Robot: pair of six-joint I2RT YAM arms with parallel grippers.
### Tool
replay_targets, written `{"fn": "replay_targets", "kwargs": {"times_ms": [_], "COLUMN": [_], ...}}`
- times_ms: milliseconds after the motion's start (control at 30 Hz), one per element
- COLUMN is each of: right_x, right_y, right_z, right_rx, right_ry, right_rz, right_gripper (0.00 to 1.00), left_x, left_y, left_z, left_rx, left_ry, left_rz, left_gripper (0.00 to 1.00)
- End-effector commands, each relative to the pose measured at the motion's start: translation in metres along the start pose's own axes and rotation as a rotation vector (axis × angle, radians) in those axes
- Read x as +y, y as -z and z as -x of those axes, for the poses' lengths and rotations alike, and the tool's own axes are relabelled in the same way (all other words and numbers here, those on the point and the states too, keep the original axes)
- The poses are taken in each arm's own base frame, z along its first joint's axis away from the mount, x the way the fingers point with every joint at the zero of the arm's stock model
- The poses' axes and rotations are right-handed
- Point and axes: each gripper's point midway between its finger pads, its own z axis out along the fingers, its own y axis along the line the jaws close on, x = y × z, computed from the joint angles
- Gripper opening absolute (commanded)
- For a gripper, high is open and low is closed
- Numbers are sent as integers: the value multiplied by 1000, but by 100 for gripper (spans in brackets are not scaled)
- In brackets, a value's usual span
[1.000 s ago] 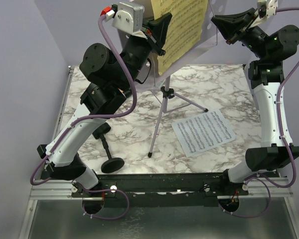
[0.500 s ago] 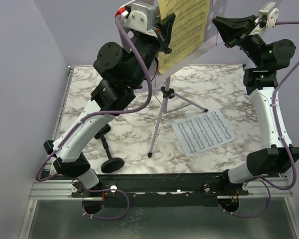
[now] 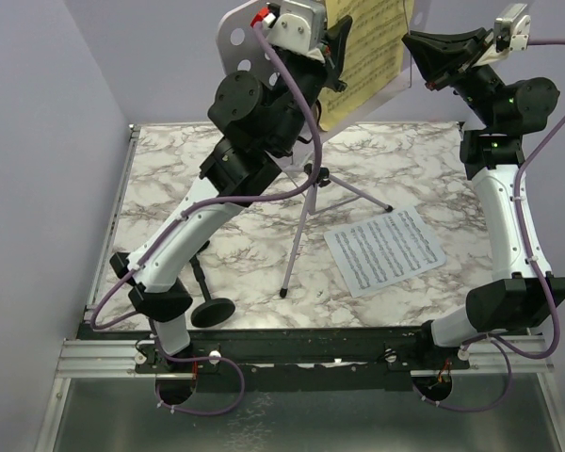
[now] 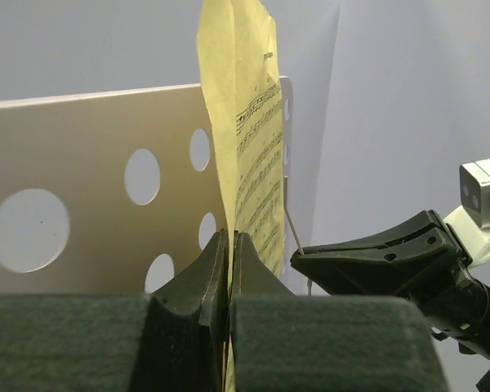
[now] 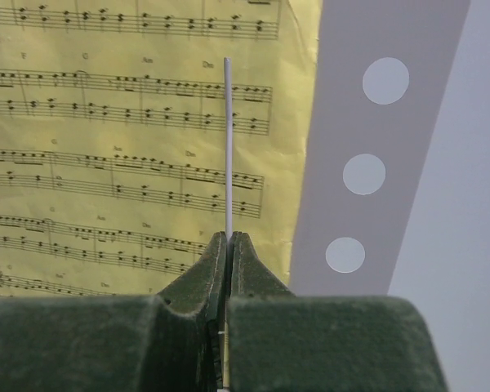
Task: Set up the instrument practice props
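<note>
**Yellow page nearly on the stand**

Top view: over the last second my left gripper (image 3: 337,55) swung up and to the right. It carried the yellow sheet-music page (image 3: 372,47) across the lilac hole-punched music stand (image 3: 237,42) — I reckon seating it comes next. The right gripper (image 3: 422,55) barely budged. The white sheet-music page (image 3: 384,248) lies flat on the marble table (image 3: 169,179) near the tripod feet, and the short black round-based mic stand (image 3: 207,299) is by the near edge.

Left wrist: the jaws are pinched shut on the yellow page's edge, with the stand's desk just behind.

Right wrist: the jaws are clamped on a thin white wire (image 5: 228,147) in front of the page — probably the stand's page retainer.

Containers: no box or bin shows in any view.
</note>
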Motion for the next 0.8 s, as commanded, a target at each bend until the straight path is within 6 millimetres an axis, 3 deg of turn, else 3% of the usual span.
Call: {"fn": "replay_targets", "kwargs": {"times_ms": [0, 767], "right_x": [7, 16], "right_y": [0, 2], "right_z": [18, 21], "right_rx": [-39, -27], "right_ry": [35, 38], "right_rz": [23, 55], "right_gripper": [1, 0], "left_x": [-9, -37], "left_y": [-11, -34], "left_z": [-3, -23], "left_rx": [-28, -99], "left_ry": [-45, -248], "left_rz": [-30, -161], "left_gripper": [0, 0]}}
